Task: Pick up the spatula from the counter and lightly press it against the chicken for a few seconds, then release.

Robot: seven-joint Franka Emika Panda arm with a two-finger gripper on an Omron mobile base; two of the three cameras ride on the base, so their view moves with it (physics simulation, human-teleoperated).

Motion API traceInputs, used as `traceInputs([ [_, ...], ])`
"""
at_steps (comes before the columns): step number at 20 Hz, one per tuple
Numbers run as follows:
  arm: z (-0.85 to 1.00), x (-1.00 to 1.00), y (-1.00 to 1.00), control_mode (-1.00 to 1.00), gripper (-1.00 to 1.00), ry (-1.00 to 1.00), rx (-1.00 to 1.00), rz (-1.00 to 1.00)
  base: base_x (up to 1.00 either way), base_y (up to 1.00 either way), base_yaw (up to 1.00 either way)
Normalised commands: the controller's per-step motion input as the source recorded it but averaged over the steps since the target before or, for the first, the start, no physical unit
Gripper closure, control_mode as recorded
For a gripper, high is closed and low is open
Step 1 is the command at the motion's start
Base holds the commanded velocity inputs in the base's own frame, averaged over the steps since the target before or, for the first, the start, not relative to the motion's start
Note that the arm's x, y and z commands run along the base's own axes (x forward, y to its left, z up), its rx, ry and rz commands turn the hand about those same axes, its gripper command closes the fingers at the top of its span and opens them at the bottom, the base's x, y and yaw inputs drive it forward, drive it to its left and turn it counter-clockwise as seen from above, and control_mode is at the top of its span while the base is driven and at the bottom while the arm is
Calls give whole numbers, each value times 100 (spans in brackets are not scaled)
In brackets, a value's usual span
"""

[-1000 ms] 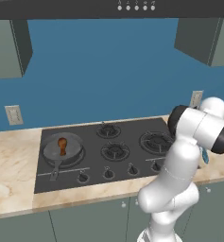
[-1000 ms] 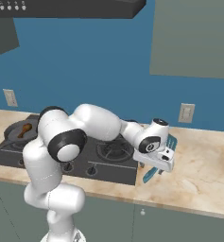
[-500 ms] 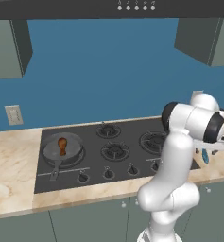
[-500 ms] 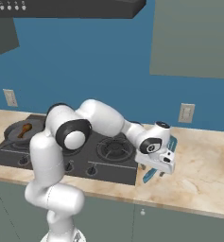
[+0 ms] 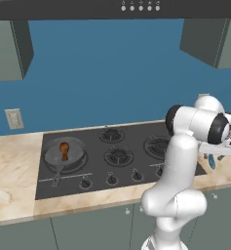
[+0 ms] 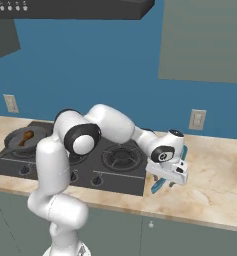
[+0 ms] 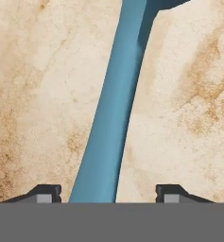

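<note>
Hovering over beige marble counter | two-finger gripper spread apart, straddling handle of long blue spatula | brown chicken piece in round grey pan, well apart

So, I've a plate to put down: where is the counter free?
Bare counter left of the stovetop, and again right of the spatula. Crowded where the open gripper straddles the spatula beside the stovetop; the pan takes the stovetop's left front.

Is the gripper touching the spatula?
Apart: in the hand view the spatula lies between the open fingertips, with counter showing on either side of it.
</note>
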Motion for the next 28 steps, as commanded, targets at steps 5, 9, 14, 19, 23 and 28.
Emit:
traceInputs([
  [5, 0, 0, 0, -100, 100, 0, 0, 0, 0, 0, 0],
  [9, 0, 0, 4, -100, 100, 0, 0, 0, 0, 0, 0],
  [14, 15, -19, 7, -100, 100, -6, 1, 4, 0, 0, 0],
  [19, 36, -41, 11, -100, 100, -19, 0, 11, 0, 0, 0],
  [23, 38, -38, 25, -100, 100, -16, 0, 14, 0, 0, 0],
  [28, 40, -27, 37, -100, 100, -11, -2, 18, 0, 0, 0],
])
